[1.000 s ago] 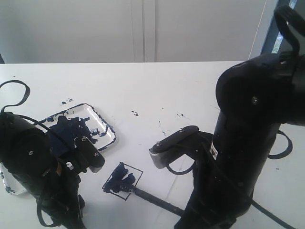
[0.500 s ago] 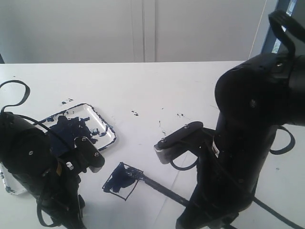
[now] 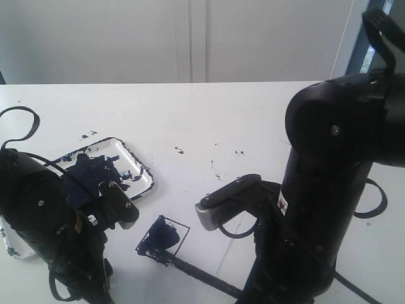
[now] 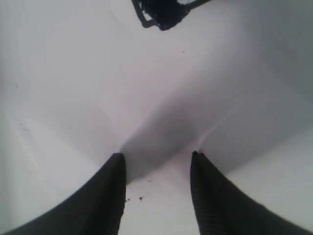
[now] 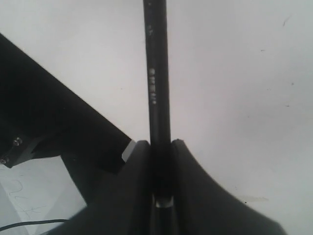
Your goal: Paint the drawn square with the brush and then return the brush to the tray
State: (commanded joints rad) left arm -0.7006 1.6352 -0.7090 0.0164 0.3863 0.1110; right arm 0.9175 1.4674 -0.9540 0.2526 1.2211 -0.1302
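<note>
brush (image 5: 157,73) clamped in my right gripper (image 5: 160,144), tip at the drawn square (image 3: 163,237)
its long axis runs straight out from my grip to the square's near edge; the tray (image 3: 148,176) lies just past the square's far left corner, nearer my left gripper (image 4: 156,159), which hangs beside the square, jaws apart, empty.

The white desk (image 3: 253,107) has small dark paint specks (image 3: 180,151) near its middle and some paint smudges (image 3: 87,135) further left. Behind it is a pale wall (image 3: 95,38) with vertical seams, and a blue frame (image 3: 361,44) at the upper right.
</note>
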